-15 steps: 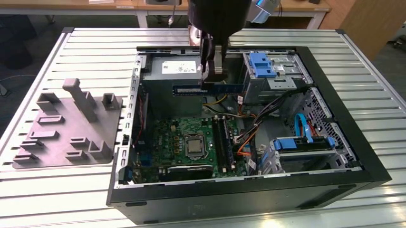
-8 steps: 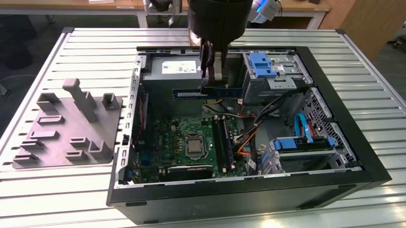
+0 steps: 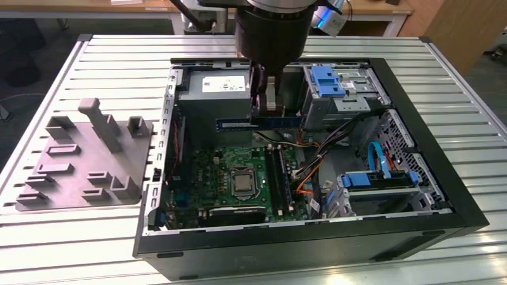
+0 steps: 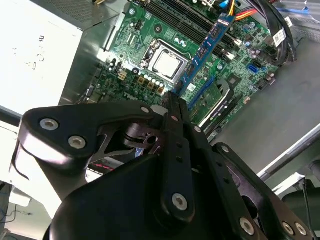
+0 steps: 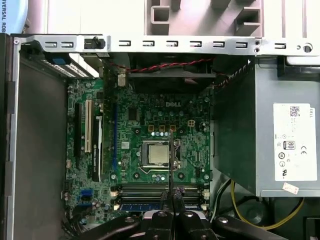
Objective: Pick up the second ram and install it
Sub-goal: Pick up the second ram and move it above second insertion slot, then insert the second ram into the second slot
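My gripper (image 3: 266,114) hangs inside the open computer case (image 3: 412,113), shut on a blue ram stick (image 3: 262,122) that lies level above the motherboard (image 3: 214,172). In the second wrist view the ram stick (image 4: 206,49) juts out from the closed fingertips (image 4: 169,102) over the board, near the processor (image 4: 167,62). The first wrist view shows the stick (image 5: 170,160) edge-on as a thin line above the processor (image 5: 156,153), with the memory slots (image 5: 145,192) just beyond the gripper (image 5: 171,196). A blue strip (image 5: 142,206) lies in one slot.
A power supply (image 3: 214,89) fills the case's far corner beside the gripper. Blue drive brackets (image 3: 325,80) and cables (image 3: 313,169) crowd the exterior view's right side. A grey fixture plate (image 3: 79,160) sits on the slatted table (image 3: 119,59) to the exterior view's left.
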